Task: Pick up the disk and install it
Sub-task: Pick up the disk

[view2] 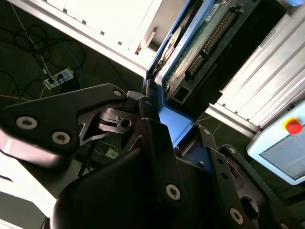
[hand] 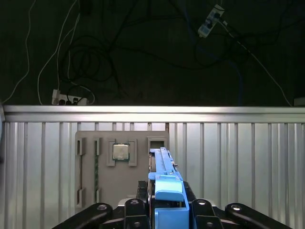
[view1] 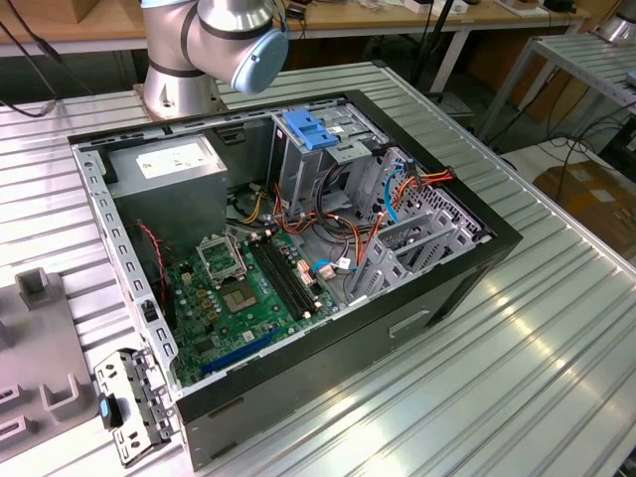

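In both wrist views my gripper [hand: 167, 212] is shut on the disk [hand: 167, 183], held on edge between the black fingers [hand: 138, 202]. In the first wrist view its bright blue carrier tab faces the camera. It hangs above the ribbed metal table, over a grey fixture plate [hand: 90, 167]. In the second wrist view the disk [view2: 200, 43] shows its green circuit board and blue frame, running away from my gripper [view2: 174, 126]. In the exterior view the open computer case [view1: 467, 268] lies on the table, with a drive cage [view1: 348, 169] at its far side.
A light-blue slotted bracket [view1: 316, 129] sits on top of the drive cage, and a grey power supply [view1: 174, 159] fills the case's far corner. The fixture plate holds a processor chip [hand: 120, 151]. Cables and a power strip [hand: 66, 100] lie on the floor past the table edge [hand: 152, 112].
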### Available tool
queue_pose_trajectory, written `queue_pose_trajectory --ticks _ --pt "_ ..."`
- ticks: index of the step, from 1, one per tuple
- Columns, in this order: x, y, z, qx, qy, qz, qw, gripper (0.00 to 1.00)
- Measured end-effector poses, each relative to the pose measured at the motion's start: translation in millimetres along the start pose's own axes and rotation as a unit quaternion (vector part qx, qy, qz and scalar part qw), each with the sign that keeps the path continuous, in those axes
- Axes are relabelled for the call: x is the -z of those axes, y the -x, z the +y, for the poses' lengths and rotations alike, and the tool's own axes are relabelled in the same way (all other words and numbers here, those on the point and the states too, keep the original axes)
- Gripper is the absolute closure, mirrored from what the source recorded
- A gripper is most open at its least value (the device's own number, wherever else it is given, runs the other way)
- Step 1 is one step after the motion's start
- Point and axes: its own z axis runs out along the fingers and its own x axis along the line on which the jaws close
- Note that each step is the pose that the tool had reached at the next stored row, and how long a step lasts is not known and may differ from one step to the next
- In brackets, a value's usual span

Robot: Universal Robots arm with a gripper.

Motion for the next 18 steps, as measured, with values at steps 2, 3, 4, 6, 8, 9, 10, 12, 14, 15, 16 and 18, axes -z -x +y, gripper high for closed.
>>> queue_pose_trajectory --ticks 2,3,4,6,8,9,10,12,14,15,16,18 --pt "4.5 0.0 0.1 0.000 0.0006 0.0000 1.00000 0.63" --pt "5.3 0.0 0.1 0.000 0.0007 0.0000 1.00000 0.63" --pt "6.5 0.1 0.1 0.000 0.0010 0.0000 1.00000 0.63" --pt "8.6 0.1 0.1 0.000 0.0013 0.0000 1.00000 0.63" --pt "11.4 0.1 0.1 0.000 0.0020 0.0000 1.00000 0.63" --pt "12.2 0.1 0.1 0.000 0.0022 0.0000 1.00000 0.63" --pt "12.5 0.1 0.1 0.000 0.0023 0.0000 1.00000 0.63" --pt "12.5 0.1 0.1 0.000 0.0023 -0.0001 1.00000 0.63" --pt "12.6 0.1 0.1 0.000 0.0023 0.0000 1.00000 0.63" --pt "12.6 0.1 0.1 0.000 0.0023 0.0000 1.00000 0.63" --pt "12.6 0.1 0.1 0.000 0.0023 0.0000 1.00000 0.63" --pt "12.7 0.1 0.1 0.000 0.0023 0.0000 1.00000 0.63"
